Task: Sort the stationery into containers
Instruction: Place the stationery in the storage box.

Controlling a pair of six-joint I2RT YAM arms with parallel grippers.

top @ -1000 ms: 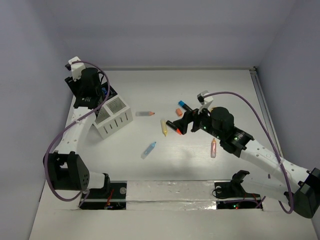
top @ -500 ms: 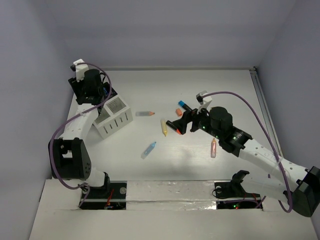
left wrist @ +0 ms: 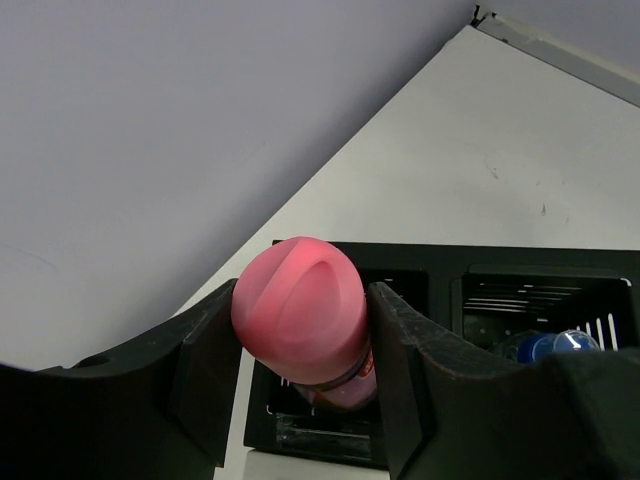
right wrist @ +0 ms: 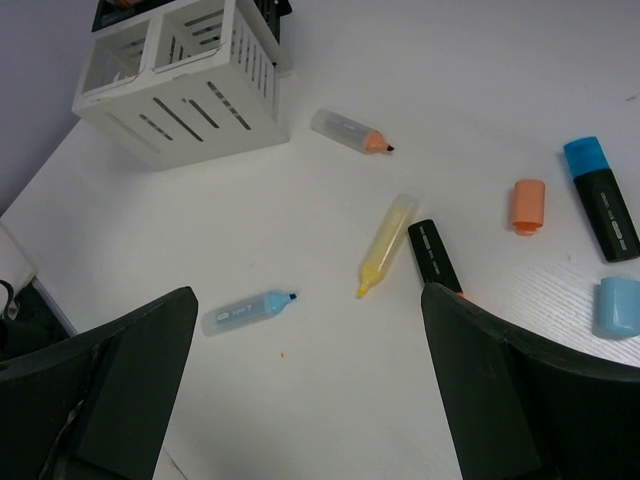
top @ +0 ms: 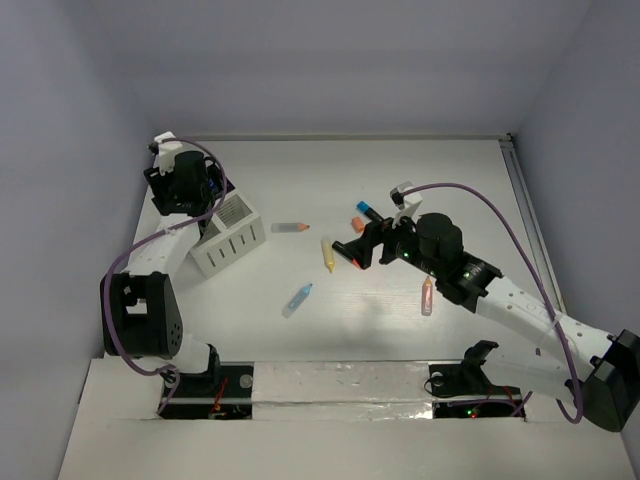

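Top external view: the left fingers (top: 203, 193) hang over the black rear compartments of the organizer (top: 228, 242), which stands at the left side of the tabletop (top: 400, 170); from here I cannot tell their grip. The right fingers (top: 372, 240) are high over mid-tabletop, well above a black marker (top: 348, 256). Loose around them lie a yellow marker (top: 327, 255), an orange-tipped clear marker (top: 290, 228), a light blue marker (top: 298, 298), an orange cap (top: 359, 222), a blue-capped highlighter (top: 370, 211) and, well apart to the right, a pink stick (top: 427, 296). Left wrist view: the left fingers (left wrist: 205, 380) pinch a pink marker (left wrist: 300, 315) between them, its rounded end towards the camera, directly above a black compartment (left wrist: 400, 270) of the organizer; a blue-capped item (left wrist: 550, 347) sits in the adjoining black compartment. Right wrist view: the right fingers (right wrist: 110, 390) are spread wide and hold nothing. Between and beyond them lie the light blue marker (right wrist: 248, 311), the yellow marker (right wrist: 385, 245) just beside the black marker (right wrist: 437, 255), the orange-tipped clear marker (right wrist: 350, 132), the orange cap (right wrist: 527, 204), the blue-capped highlighter (right wrist: 602, 198) and a light blue piece (right wrist: 618, 305). The organizer's white slotted compartments (right wrist: 190, 95) stand at upper left.
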